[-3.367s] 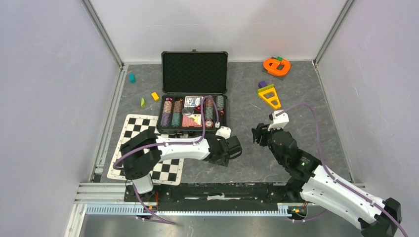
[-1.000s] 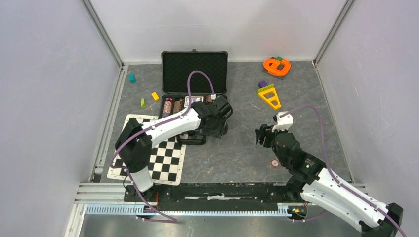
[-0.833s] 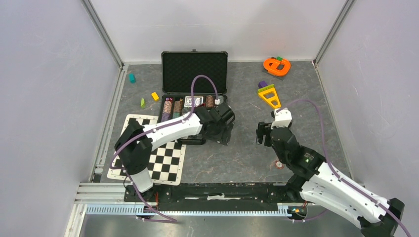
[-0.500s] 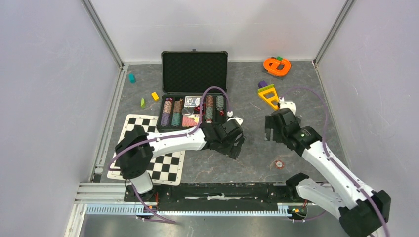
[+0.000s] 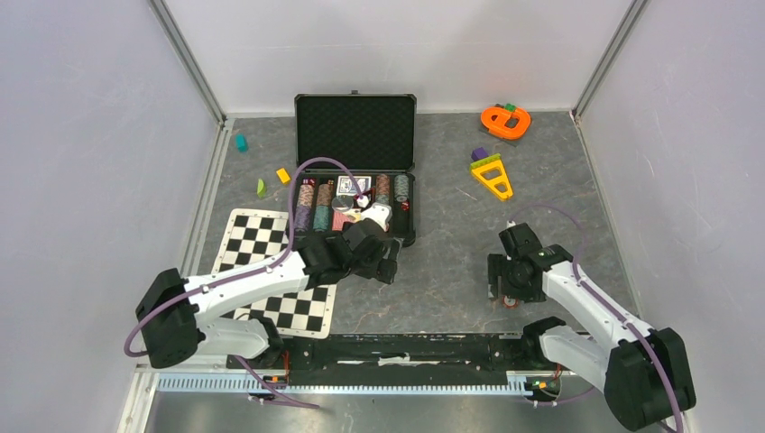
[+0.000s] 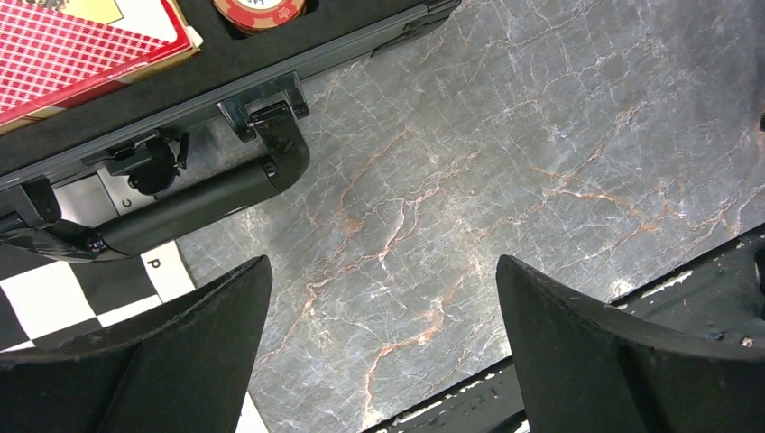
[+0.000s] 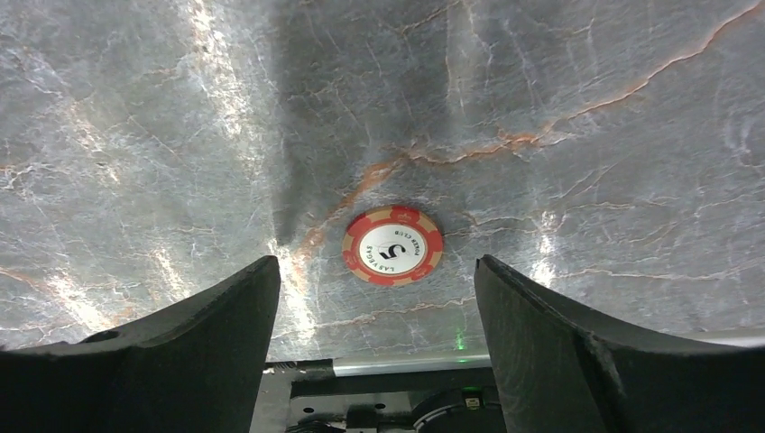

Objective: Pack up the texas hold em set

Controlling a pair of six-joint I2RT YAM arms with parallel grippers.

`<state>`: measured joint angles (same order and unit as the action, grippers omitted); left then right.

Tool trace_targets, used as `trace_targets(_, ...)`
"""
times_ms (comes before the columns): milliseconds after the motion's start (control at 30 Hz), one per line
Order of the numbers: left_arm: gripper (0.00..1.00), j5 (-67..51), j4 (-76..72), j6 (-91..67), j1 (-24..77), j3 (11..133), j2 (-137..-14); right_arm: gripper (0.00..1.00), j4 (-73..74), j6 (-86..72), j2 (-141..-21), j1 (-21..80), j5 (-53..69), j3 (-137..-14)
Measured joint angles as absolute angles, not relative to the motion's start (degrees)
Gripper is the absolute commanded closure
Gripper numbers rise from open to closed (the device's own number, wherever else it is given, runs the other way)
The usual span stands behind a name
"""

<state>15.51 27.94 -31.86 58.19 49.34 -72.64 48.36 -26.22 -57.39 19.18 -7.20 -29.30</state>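
Note:
The black briefcase (image 5: pixel 355 131) lies open at the table's middle back, with coloured chip stacks (image 5: pixel 311 206) and card decks in its foam tray. In the left wrist view its handle (image 6: pixel 207 194), a red card deck (image 6: pixel 81 41) and a chip in a slot (image 6: pixel 262 9) show. My left gripper (image 5: pixel 388 264) (image 6: pixel 381 266) is open and empty over bare floor just in front of the case. My right gripper (image 5: pixel 503 287) (image 7: pixel 374 266) is open, pointing down, with a red-white poker chip (image 7: pixel 392 245) lying flat on the floor between its fingertips, untouched.
A black-white checkered mat (image 5: pixel 257 236) lies left of the case under my left arm. Orange (image 5: pixel 505 120) and yellow (image 5: pixel 492 176) toys sit at the back right. Small blocks (image 5: pixel 283 175) lie left of the case. The black front rail (image 5: pixel 406 347) is close behind both grippers.
My left gripper rose and moved slightly toward the front edge of the case. My right gripper swung toward the near edge and came down over the chip on the floor.

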Motion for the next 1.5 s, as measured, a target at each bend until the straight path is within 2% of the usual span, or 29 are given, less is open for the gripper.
trace_targets(67,0.00,15.6,27.8,-31.9,58.0,48.9,-71.6,0.22,48.2,-25.9,-57.5,18.1,-6.0,-28.8)
trace_targets(667,0.00,16.5,26.4,-31.9,57.6,47.6,-71.6,0.40,46.2,-24.4,-60.9,15.2,-4.1,-28.6)
trace_targets(867,0.00,16.8,26.5,-31.9,57.6,47.4,-71.5,0.52,46.0,-25.2,-60.2,15.2,-3.9,-28.0)
trace_targets(1067,0.00,17.5,26.5,-31.9,57.5,47.2,-71.0,0.59,45.9,-25.7,-59.2,15.1,-3.8,-27.6)
trace_targets(1367,0.00,17.9,26.6,-31.9,57.1,46.5,-70.1,0.60,45.5,-26.2,-59.1,15.3,-1.1,-27.7)
trace_targets(1500,0.00,17.9,26.6,-31.9,57.0,46.5,-70.0,0.59,44.2,-28.3,-60.1,18.4,2.2,-28.4)
